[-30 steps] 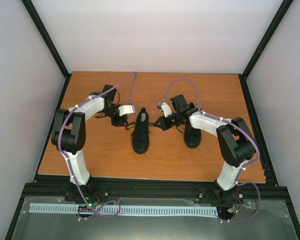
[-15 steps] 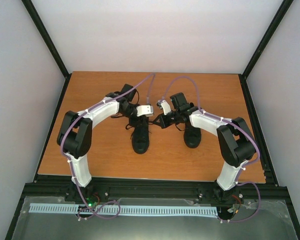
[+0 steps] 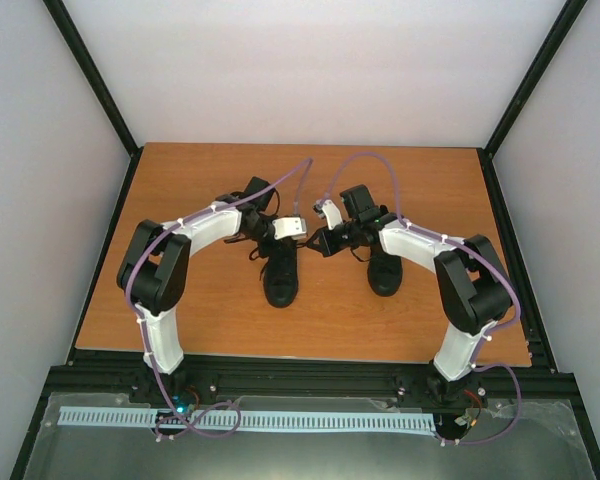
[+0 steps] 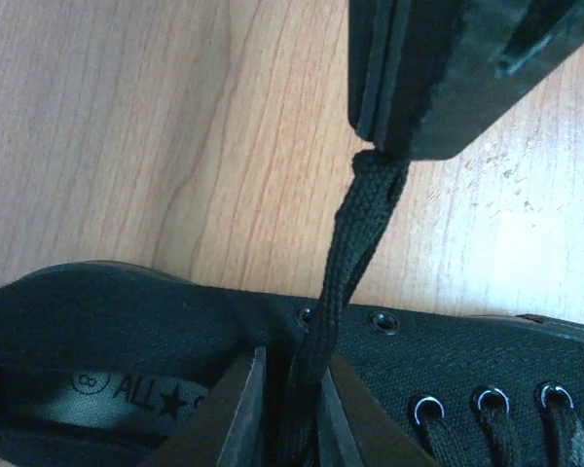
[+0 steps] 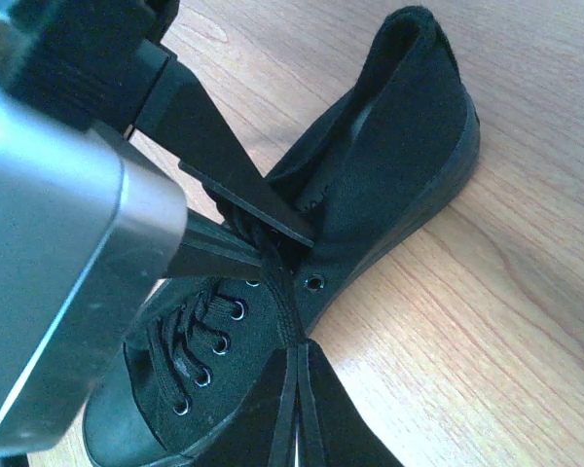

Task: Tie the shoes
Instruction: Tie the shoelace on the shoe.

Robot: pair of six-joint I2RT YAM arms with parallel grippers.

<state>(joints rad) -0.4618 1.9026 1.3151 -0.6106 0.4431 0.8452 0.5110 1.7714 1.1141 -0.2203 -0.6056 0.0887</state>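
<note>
Since 1 second ago my left gripper [image 4: 290, 428] has swung in over the left shoe [image 3: 280, 275]. It is matte black canvas with metal eyelets and a flat woven lace [image 4: 355, 233]. My left gripper is closing on that lace, the right gripper [image 5: 294, 418] shut tight. The right shoe [image 3: 384, 270] stands nearby on the woodgrain table [image 3: 200, 190], between pale walls [image 3: 320, 70].

Finding: one legible marking, seen in the left wrist view.

Location: insole [image 4: 49, 384] of the left shoe [image 4: 117, 311], at the heel opening.

Text: "ALL" followed by a star. The rest of the line is hidden behind a finger [image 4: 229, 418] of the left gripper [image 4: 290, 370].

Left of it is a small circled mark, too small to read.
</note>
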